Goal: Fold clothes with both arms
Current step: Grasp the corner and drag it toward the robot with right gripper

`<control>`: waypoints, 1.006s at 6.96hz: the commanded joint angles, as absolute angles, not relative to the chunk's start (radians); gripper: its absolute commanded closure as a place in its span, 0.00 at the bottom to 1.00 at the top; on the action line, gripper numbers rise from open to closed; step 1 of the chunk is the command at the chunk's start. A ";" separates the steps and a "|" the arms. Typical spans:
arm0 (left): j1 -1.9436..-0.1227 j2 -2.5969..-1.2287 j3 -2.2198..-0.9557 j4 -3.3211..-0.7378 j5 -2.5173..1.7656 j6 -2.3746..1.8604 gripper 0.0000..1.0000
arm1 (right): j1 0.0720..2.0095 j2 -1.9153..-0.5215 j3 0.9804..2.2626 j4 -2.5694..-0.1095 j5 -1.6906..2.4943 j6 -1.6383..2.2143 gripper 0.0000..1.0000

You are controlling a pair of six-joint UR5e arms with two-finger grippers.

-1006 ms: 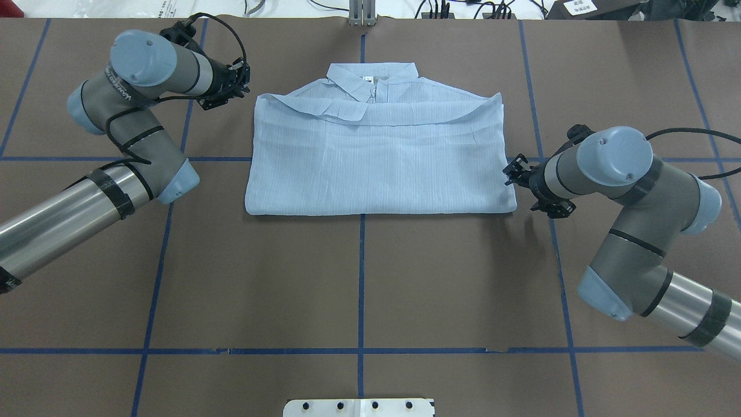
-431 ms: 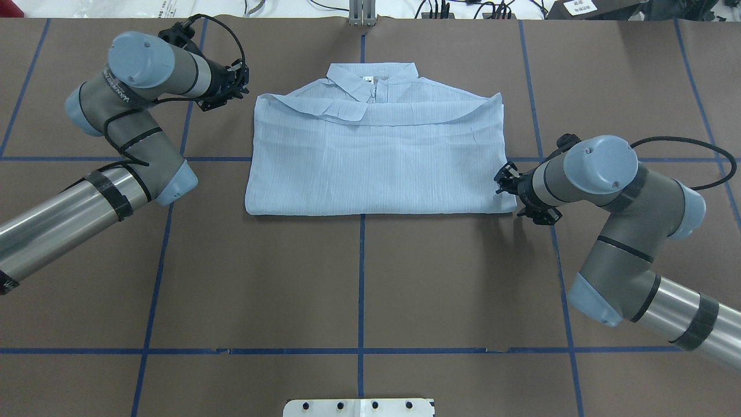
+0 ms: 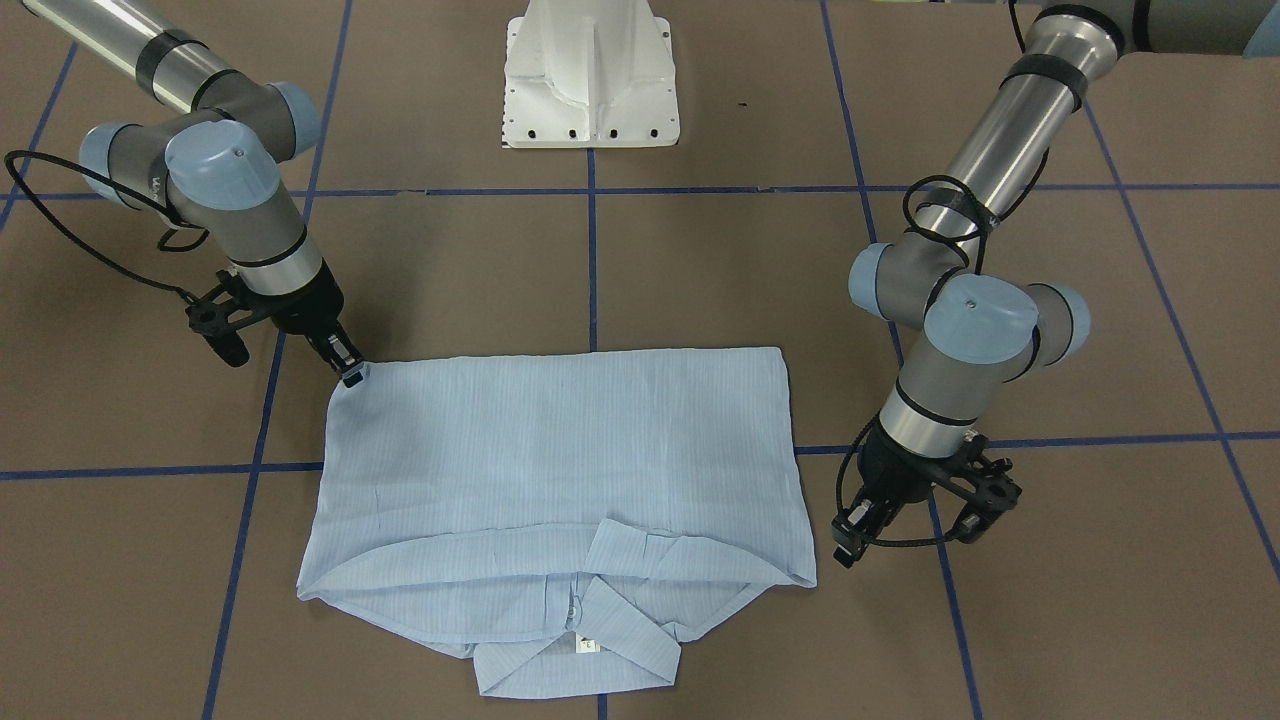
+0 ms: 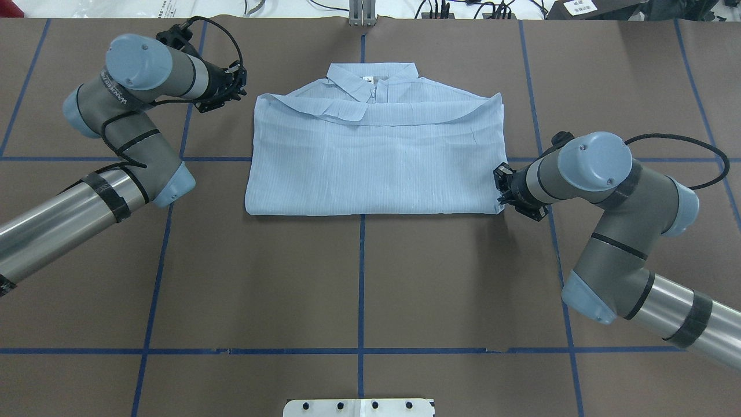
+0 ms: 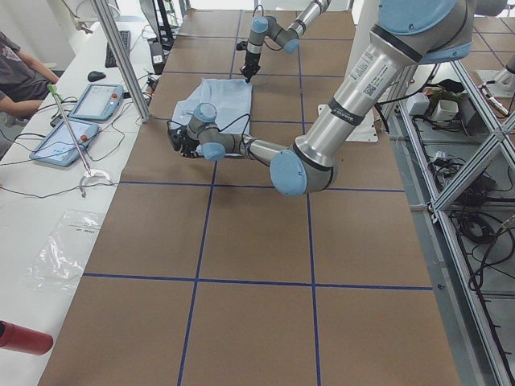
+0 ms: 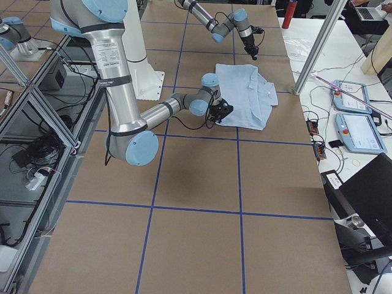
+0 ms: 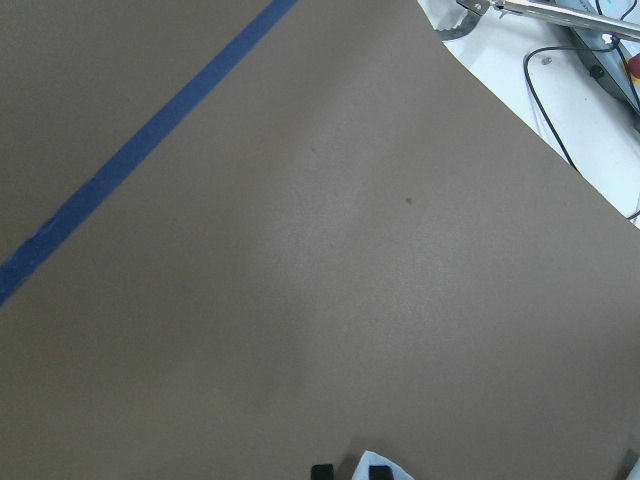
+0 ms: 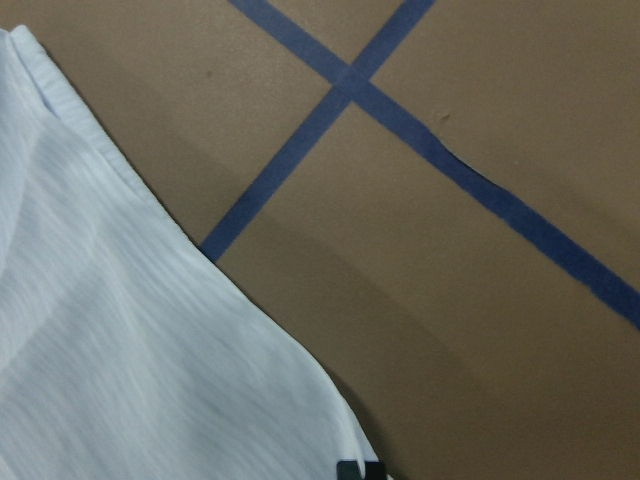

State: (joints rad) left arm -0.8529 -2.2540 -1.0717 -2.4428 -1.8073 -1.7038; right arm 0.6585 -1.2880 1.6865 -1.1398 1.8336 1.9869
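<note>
Right gripper is set on the shirt, at the corner nearest to the robot on its right side, and it is seen touching the cloth. The jaws are closing on this corner, with the edge of the cloth between the tips at the bottom of the right wrist view. The left gripper is held just beside the opposite corner, at the collar end, and apart from the cloth. In the left wrist view its fingertips are seen a little apart with nothing between them, so it is judged to be slightly open and empty.

The shirt is laid flat on the table, in the middle of the half away from the robot, with the collar turned to the far edge. No sleeve is seen outside the outline, and the body is shaped into a wide rectangle with a straight folded edge on the robot's side. Most of the folding is therefore judged as done. What is left is probably one more fold to make the rectangle narrower, or only a correction of the corners. No part of the cloth is lifted at this moment.
</note>
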 commanded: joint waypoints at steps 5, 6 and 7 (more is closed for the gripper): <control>-0.829 -2.182 -1.266 -2.428 -1.891 -1.744 0.76 | 0.413 -1.609 2.216 -1.193 2.053 2.035 1.00; -0.804 -2.145 -1.341 -2.425 -1.896 -1.768 0.76 | 0.388 -1.667 2.265 -1.192 2.233 2.036 1.00; -0.798 -2.134 -1.371 -2.427 -1.928 -1.813 0.76 | 0.338 -1.677 2.282 -1.190 2.358 2.036 1.00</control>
